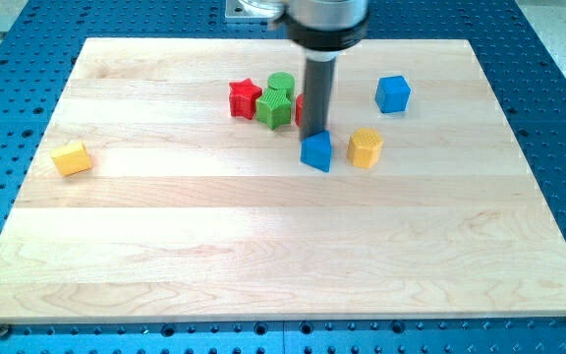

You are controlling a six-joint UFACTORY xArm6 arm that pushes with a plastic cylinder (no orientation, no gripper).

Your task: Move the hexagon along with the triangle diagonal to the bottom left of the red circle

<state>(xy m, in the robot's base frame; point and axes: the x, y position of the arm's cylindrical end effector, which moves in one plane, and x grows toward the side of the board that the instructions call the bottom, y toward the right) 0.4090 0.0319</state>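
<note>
The yellow hexagon (366, 147) lies right of the board's middle. The blue triangle (315, 152) lies just to its left, a small gap between them. The red circle (301, 106) is above the triangle, mostly hidden behind my rod; only its left edge shows. My tip (313, 134) is at the triangle's top edge, between the triangle and the red circle, and seems to touch the triangle. The hexagon is to the tip's lower right.
A green star (275, 108), a green circle (281, 84) and a red star (245, 98) cluster left of the red circle. A blue cube (393, 93) lies up right of the hexagon. A yellow block (72, 157) lies far left. The wooden board (263, 256) sits on a blue perforated table.
</note>
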